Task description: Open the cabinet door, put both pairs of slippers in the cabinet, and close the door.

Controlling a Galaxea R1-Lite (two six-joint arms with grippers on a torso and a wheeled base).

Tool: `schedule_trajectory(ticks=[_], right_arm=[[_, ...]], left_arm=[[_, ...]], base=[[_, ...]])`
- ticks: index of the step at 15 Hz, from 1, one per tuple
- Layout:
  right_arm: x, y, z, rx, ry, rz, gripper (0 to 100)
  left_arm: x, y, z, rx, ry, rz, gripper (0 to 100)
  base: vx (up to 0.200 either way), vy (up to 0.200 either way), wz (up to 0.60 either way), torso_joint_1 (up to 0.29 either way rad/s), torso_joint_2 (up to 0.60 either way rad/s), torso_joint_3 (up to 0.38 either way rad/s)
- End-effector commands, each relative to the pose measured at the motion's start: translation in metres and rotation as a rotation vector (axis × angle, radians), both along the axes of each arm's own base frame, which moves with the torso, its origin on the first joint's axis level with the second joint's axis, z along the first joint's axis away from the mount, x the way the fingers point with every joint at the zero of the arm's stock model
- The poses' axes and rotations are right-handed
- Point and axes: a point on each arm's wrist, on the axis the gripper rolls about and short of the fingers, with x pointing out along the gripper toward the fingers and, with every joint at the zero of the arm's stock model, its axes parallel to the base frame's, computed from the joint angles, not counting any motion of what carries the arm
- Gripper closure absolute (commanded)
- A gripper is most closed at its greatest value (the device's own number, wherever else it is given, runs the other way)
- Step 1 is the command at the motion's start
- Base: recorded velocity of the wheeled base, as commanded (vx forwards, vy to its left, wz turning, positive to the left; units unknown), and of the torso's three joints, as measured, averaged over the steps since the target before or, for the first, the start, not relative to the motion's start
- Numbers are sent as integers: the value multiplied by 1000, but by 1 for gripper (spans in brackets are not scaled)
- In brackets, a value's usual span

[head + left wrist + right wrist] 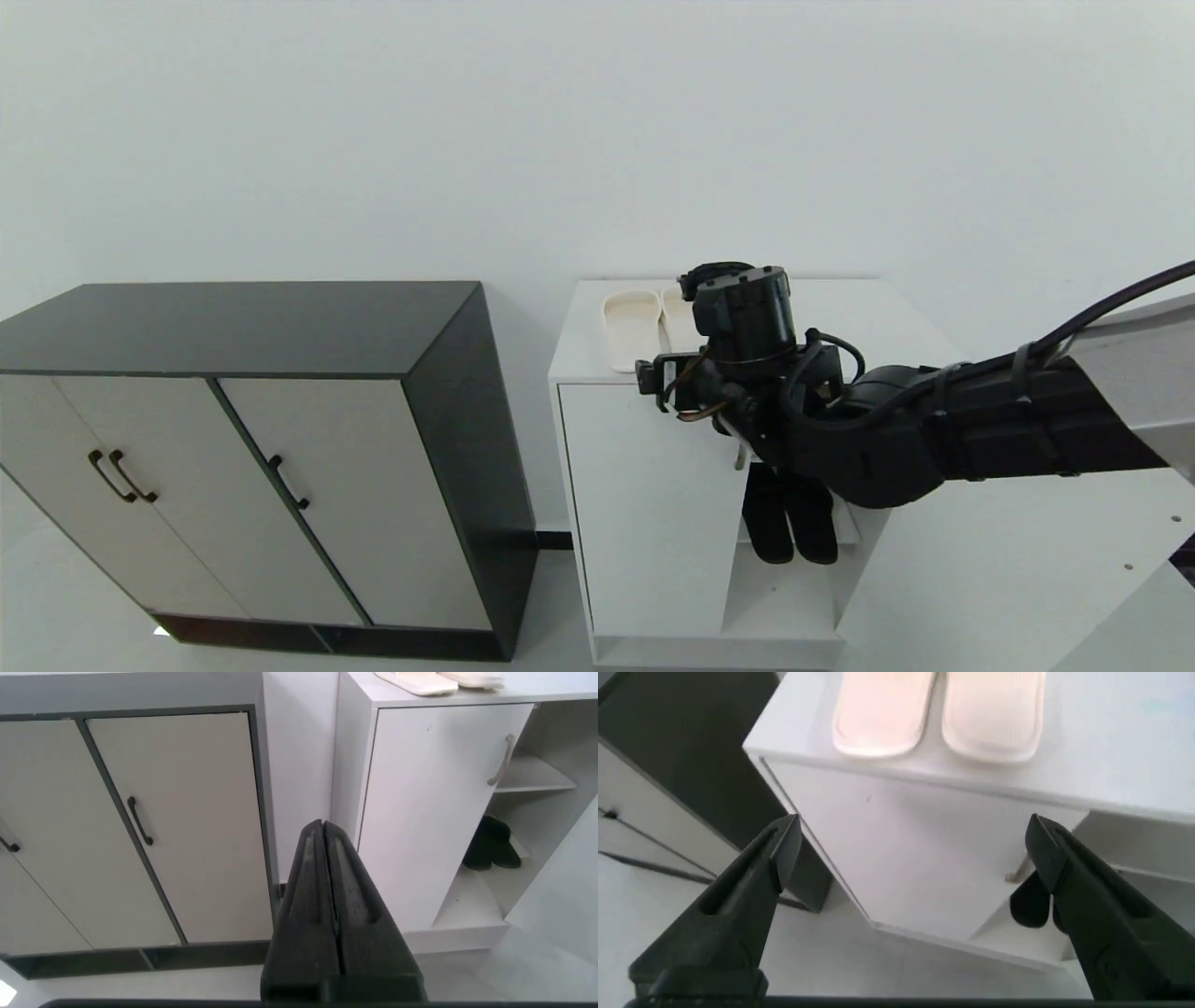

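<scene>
Black slippers [767, 523] already inside the open white cabinet [653, 485]; cream slippers [631, 329] wait on top, door unclosed. My right gripper [913, 831] gapes, left gripper [323, 833] pinched together.

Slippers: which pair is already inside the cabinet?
The black pair, inside the white cabinet, whose door stands open. The cream pair lies on the cabinet's top.

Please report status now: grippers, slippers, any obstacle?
Left gripper shut, empty. Right gripper open, before open white cabinet. Black slippers inside; cream slippers on top. No obstacle seen.
</scene>
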Motion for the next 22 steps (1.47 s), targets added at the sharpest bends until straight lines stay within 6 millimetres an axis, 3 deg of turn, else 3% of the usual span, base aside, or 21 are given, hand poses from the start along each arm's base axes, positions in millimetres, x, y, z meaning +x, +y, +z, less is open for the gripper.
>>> schedule_trajectory(ticks=[1, 12, 22], right_arm=[[9, 9, -9, -3, 6, 0, 0], [20, 14, -37, -38, 45, -12, 0], [42, 27, -51, -53, 6, -10, 0]], left_arm=[[0, 0, 0, 0, 0, 0, 100], [0, 0, 0, -2, 0, 0, 100], [0, 0, 0, -2, 0, 0, 100]], base=[[200, 0, 0, -7, -7, 2], [200, 0, 0, 7, 4, 1], [0, 0, 0, 0, 0, 0]])
